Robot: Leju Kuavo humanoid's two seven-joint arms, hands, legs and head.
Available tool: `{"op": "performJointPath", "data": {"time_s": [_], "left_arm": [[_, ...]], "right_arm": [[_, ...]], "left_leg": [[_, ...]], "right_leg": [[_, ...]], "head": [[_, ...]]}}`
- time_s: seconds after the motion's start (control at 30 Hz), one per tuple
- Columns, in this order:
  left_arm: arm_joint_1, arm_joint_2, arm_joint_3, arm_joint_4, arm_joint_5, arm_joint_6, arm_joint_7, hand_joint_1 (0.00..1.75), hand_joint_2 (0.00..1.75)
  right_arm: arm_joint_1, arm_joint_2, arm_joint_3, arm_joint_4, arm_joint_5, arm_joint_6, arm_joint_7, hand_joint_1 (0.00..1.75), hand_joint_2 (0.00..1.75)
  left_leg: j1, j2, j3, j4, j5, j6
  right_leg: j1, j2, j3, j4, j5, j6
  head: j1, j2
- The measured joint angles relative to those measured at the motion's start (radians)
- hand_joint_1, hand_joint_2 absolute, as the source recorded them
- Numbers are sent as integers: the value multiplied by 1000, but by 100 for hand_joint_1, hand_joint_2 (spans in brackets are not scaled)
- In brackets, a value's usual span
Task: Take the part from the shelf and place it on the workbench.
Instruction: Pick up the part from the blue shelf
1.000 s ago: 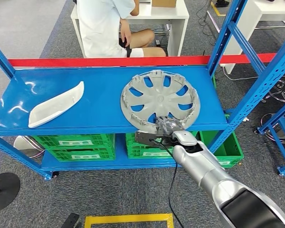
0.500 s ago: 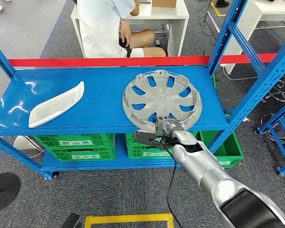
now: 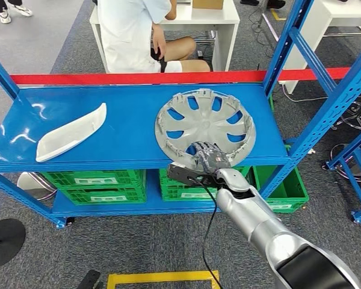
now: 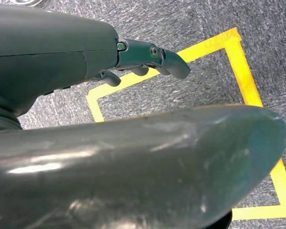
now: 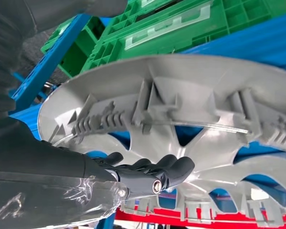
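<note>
White curved trim piece [image 3: 70, 132] on shelf, well left of the hand. Green crates [image 3: 97, 185] just below it. Red tape [image 3: 124, 78] beyond; seated person [image 3: 133, 30] farther back. Yellow floor marking [image 3: 162, 278] underneath.

No readable text, brand, number or sign in any view. Pale label strips on green crates [image 3: 97, 179] under shelf: too blurred to read. Hubcap [image 3: 205, 126] carries no legible marking. Yellow floor tape [image 4: 242, 71] and red barrier tape [image 3: 124, 78]: plain, unprinted.
</note>
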Motion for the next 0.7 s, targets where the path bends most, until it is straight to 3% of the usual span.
{"op": "performJointPath", "data": {"time_s": [0.7], "left_arm": [[-8, -2, 0, 0, -20, -12, -1, 0, 0]], "right_arm": [[49, 23, -46, 0, -26, -72, -23, 0, 175]], "left_leg": [[0, 0, 0, 0, 0, 0]], "right_leg": [[0, 0, 0, 0, 0, 0]], "head": [[0, 0]]}}
